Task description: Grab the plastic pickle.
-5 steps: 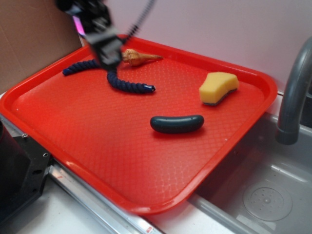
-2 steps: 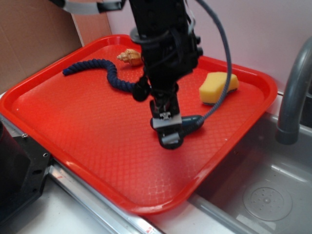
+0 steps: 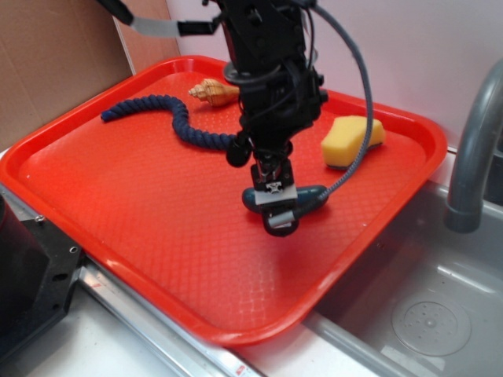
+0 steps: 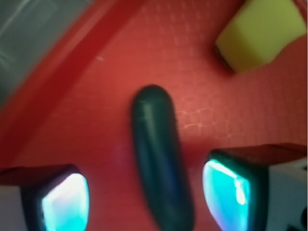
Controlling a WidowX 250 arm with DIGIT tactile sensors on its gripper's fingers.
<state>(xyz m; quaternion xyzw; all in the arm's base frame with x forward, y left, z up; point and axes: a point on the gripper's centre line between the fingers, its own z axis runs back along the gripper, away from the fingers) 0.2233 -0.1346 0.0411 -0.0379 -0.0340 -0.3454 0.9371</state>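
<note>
The plastic pickle [image 3: 313, 196], dark green and glossy, lies on the red tray [image 3: 118, 181] right of centre. My gripper [image 3: 275, 206] stands directly over its middle and hides that part in the exterior view. In the wrist view the pickle [image 4: 159, 154] runs lengthwise between my two fingers, and the gripper [image 4: 147, 197] is open. The glowing pads [image 4: 65, 202] stand on either side with a gap of tray showing between each pad and the pickle. Neither pad touches it.
A yellow sponge [image 3: 352, 140] sits at the tray's back right, also visible as the sponge [image 4: 260, 33] in the wrist view. A navy braided rope [image 3: 169, 118] and a shell [image 3: 212, 92] lie at the back left. A grey faucet [image 3: 471, 157] and sink [image 3: 424, 314] are to the right.
The arm swung from the back left of the tray over to the pickle. Over the last half second the gripper shifted slightly toward the pickle's middle.
</note>
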